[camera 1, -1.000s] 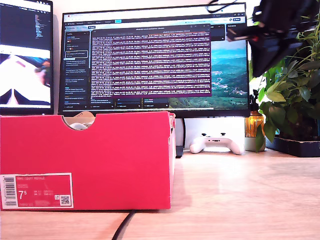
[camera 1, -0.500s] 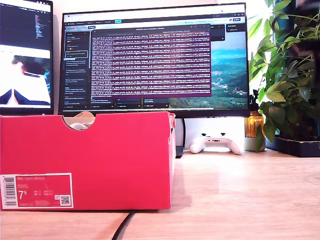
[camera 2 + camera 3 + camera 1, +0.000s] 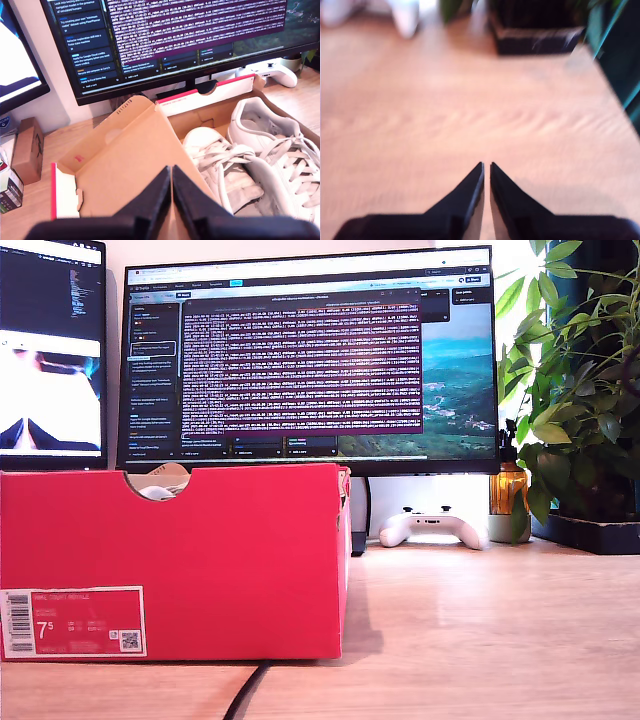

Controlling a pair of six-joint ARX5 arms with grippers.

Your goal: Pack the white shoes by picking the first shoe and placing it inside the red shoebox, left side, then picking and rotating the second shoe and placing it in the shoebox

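Observation:
The red shoebox [image 3: 200,560] stands at the exterior view's left, its barcode label facing the camera. Through its top notch a pale shape [image 3: 158,485] shows. In the first wrist view both white shoes [image 3: 220,165] [image 3: 280,150] lie side by side inside the shoebox [image 3: 210,95]. My first gripper [image 3: 171,172] is shut and empty, hovering over the box's folded-back cardboard lid [image 3: 120,150] beside the shoes. My second gripper [image 3: 486,167] is shut and empty above bare wooden table, in a blurred picture. Neither arm shows in the exterior view.
Two monitors [image 3: 310,360] [image 3: 50,350] stand behind the box. A white game controller [image 3: 432,527], an amber bottle [image 3: 508,490] and a potted plant [image 3: 580,410] sit at the exterior view's right. A black cable [image 3: 245,695] runs under the box front. A small cardboard box [image 3: 27,150] lies past the lid.
An arm that hung at the exterior view's top right one second ago has left the picture. The shoebox has not moved.

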